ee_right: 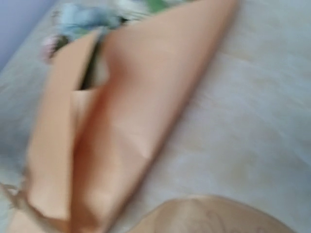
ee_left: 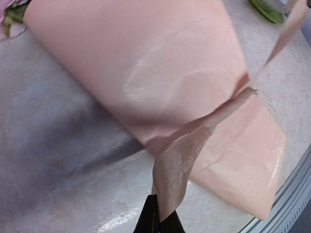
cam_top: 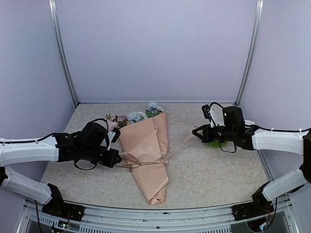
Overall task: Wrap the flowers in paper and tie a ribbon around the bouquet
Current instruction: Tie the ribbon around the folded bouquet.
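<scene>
The bouquet lies in the middle of the table, its peach-pink paper [cam_top: 148, 145] rolled into a cone with the tail toward the near edge. The flowers [cam_top: 141, 114] show blue, pink and white above the wide far rim. The beige ribbon [cam_top: 146, 164] crosses the cone's narrow lower part. My left gripper [cam_top: 118, 159] is shut on the ribbon's left end [ee_left: 179, 162], just left of the cone. My right gripper [cam_top: 195, 132] is to the right, shut on the other end, which runs taut up from the cone. In the blurred right wrist view the ribbon [ee_right: 214, 216] hides the jaws.
A small green thing [cam_top: 216, 143] lies under the right arm, near the right wall. The table's near metal edge [cam_top: 160, 211] runs just past the cone's tail. Grey walls close in the back and both sides.
</scene>
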Robot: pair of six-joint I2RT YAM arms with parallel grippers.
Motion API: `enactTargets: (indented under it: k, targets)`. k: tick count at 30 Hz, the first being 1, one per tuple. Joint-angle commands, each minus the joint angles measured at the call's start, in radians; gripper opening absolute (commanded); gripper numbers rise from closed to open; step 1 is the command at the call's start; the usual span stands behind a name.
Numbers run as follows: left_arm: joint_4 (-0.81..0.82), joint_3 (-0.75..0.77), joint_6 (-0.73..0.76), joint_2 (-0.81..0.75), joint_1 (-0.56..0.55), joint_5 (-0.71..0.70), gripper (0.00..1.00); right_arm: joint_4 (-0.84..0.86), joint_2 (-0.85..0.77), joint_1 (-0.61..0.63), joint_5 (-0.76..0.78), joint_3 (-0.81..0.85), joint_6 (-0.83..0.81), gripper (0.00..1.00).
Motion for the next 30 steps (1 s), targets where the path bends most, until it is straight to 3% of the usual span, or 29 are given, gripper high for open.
enactTargets:
  k: [1, 11, 19, 24, 30]
  targets:
    - [-0.054, 0.098, 0.041, 0.019, -0.104, -0.005, 0.00, 0.083, 0.013, 0.070, -0.163, 0.055, -0.095, 0.00]
    - [-0.235, 0.224, 0.013, 0.045, -0.113, -0.140, 0.00, 0.340, 0.062, 0.092, -0.378, 0.151, 0.015, 0.00]
    - [0.091, -0.101, -0.140, -0.125, 0.061, 0.041, 0.00, 0.504, 0.159, 0.007, -0.405, 0.174, 0.210, 0.00]
    - [0.142, -0.217, -0.163, -0.166, 0.134, 0.082, 0.00, 0.584, 0.195, -0.051, -0.380, 0.118, 0.285, 0.00]
    - [0.216, -0.308, -0.198, -0.154, 0.149, 0.144, 0.00, 0.569, 0.212, -0.118, -0.310, 0.062, 0.283, 0.00]
